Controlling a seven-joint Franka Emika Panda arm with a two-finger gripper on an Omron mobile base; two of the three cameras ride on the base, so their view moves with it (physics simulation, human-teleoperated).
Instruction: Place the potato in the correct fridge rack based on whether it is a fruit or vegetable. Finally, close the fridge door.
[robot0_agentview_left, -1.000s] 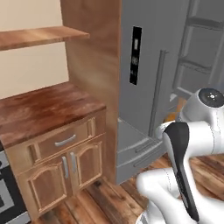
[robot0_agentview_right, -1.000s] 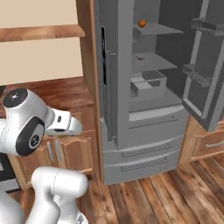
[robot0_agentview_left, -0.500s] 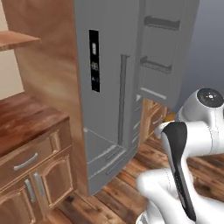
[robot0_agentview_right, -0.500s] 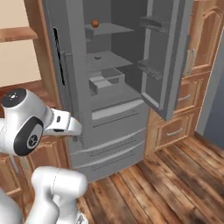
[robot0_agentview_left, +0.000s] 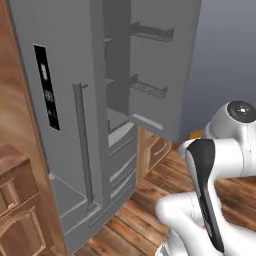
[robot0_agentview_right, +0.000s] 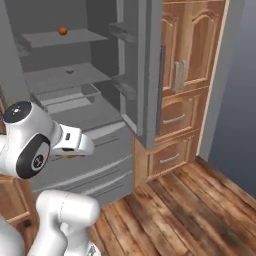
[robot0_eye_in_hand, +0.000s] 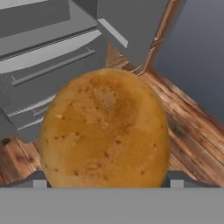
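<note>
The gripper (robot0_eye_in_hand: 105, 186) pinches the potato (robot0_eye_in_hand: 105, 129); carry it level and high, clearing the open door (robot0_agentview_right: 142, 75), onto the second rack (robot0_agentview_right: 62, 77).

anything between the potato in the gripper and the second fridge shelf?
Nothing blocks it. In the right base view the fridge rack sits above and beyond the arm, with open air past the swung-open door. The hand view shows the potato between the gripper's fingertips.

Even, soft rendered light, moderately bright, with no glare and only faint shading inside the fridge (robot0_agentview_right: 75, 80). All three views look slightly soft and low in detail. In the hand view the potato (robot0_eye_in_hand: 105, 131) is close and a little blurred.
</note>
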